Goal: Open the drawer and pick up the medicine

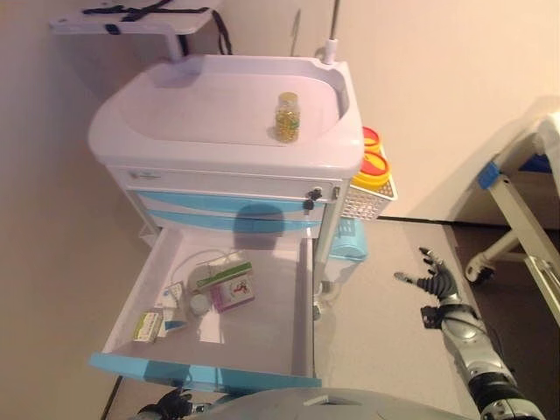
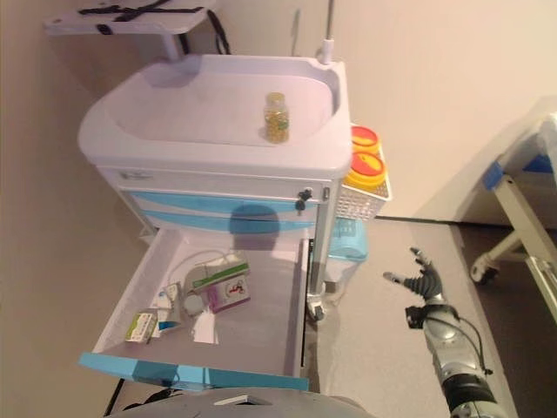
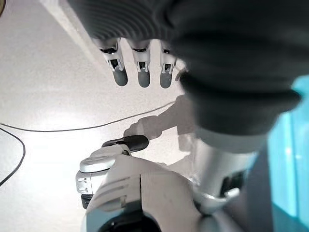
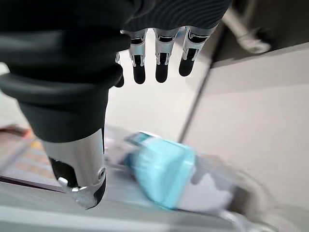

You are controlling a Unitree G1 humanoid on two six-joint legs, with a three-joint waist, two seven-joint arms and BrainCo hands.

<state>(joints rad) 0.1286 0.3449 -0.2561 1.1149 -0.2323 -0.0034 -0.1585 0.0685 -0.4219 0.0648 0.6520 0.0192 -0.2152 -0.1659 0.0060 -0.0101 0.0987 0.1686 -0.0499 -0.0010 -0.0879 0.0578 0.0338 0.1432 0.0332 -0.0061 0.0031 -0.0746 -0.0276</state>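
Note:
The white and blue cart (image 1: 175,96) has its bottom drawer (image 1: 201,374) pulled out. Inside the drawer lie a pink and green medicine box (image 1: 229,287), a small green box (image 1: 147,326) and other small packs. A bottle of yellow pills (image 1: 287,116) stands on the cart's top. My right hand (image 1: 437,280) is open and empty, held over the floor to the right of the drawer; its straight fingers (image 4: 161,58) show in the right wrist view. My left hand (image 1: 171,404) is low, by the drawer's front, with its fingers (image 3: 140,72) straight and holding nothing.
A white basket (image 1: 363,206) with yellow containers (image 1: 374,166) hangs on the cart's right side, with a blue bin (image 1: 350,241) below it. A bed frame (image 1: 525,219) stands at the right. A shelf (image 1: 131,17) is behind the cart at the upper left.

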